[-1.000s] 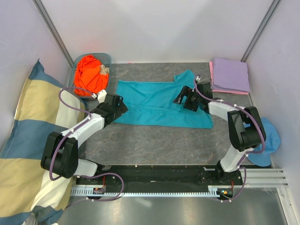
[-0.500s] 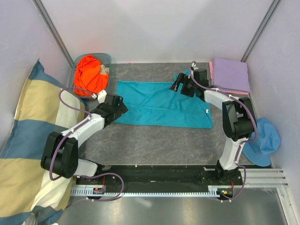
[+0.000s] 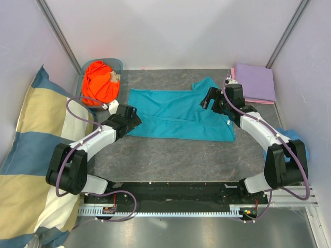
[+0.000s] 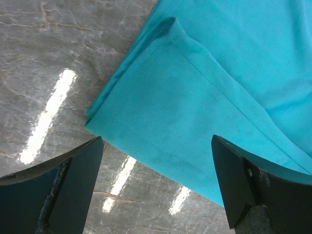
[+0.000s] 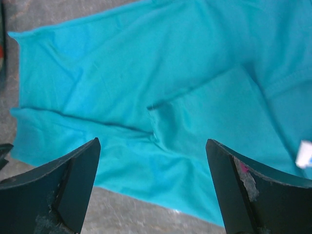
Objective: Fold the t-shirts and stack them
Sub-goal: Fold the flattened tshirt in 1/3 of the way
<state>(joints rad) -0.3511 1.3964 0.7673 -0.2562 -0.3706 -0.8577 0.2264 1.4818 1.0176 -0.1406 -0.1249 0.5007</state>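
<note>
The teal t-shirt [image 3: 178, 114] lies spread and partly folded on the grey table; it also shows in the left wrist view [image 4: 209, 112] and the right wrist view [image 5: 146, 97]. My left gripper [image 3: 135, 119] is open and empty over the shirt's near left corner. My right gripper [image 3: 208, 99] is open and empty above the shirt's right part. The orange t-shirt [image 3: 100, 82] is bunched in a bin at the back left. The lavender t-shirt [image 3: 254, 82] lies folded on the pink t-shirt [image 3: 233, 78] at the back right.
The grey-blue bin [image 3: 117, 64] holds the orange shirt. A checked yellow-blue-white pillow [image 3: 28, 150] fills the left side. A blue bucket hat [image 3: 296, 155] lies at the right edge behind my right arm. White walls close in the back and sides.
My right gripper rose and shifted slightly to the right, above the shirt. The shirt's upper right part now lies flatter. My left arm has barely moved.
</note>
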